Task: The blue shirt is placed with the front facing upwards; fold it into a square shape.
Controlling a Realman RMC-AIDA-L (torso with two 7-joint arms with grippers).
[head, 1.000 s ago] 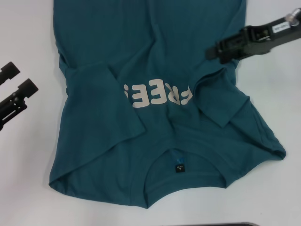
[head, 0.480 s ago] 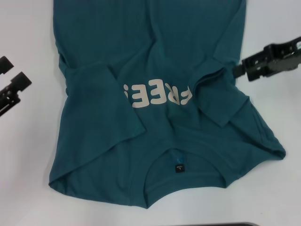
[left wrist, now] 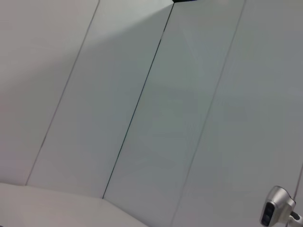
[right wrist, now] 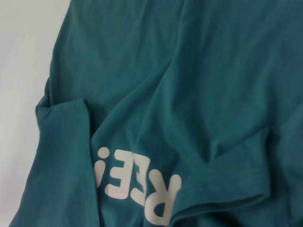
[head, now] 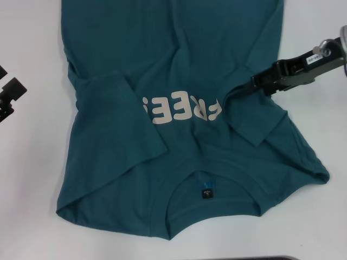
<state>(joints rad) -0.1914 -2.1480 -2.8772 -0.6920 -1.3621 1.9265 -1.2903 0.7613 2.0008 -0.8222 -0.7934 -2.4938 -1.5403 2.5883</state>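
Observation:
The blue shirt (head: 179, 70) lies flat on the white table, collar and black neck tag (head: 207, 193) nearest me, off-white letters (head: 181, 110) upside down. Both short sleeves are folded inward over the chest. My right gripper (head: 256, 83) reaches in from the right, and its tip is at the upper edge of the right folded sleeve (head: 255, 116). Only the two spread fingers of my left gripper (head: 8, 80) show at the left edge, open and well off the cloth. The right wrist view shows the shirt (right wrist: 189, 85) with its letters (right wrist: 137, 184) from close above.
White table (head: 32, 162) surrounds the shirt on the left, right and front. A dark edge (head: 271, 258) shows at the bottom of the head view. The left wrist view shows only pale wall panels (left wrist: 142, 118) and a small metal fitting (left wrist: 274, 205).
My right gripper came down lower near the right sleeve's edge. My left gripper drew back further to the left. The shirt has not moved.

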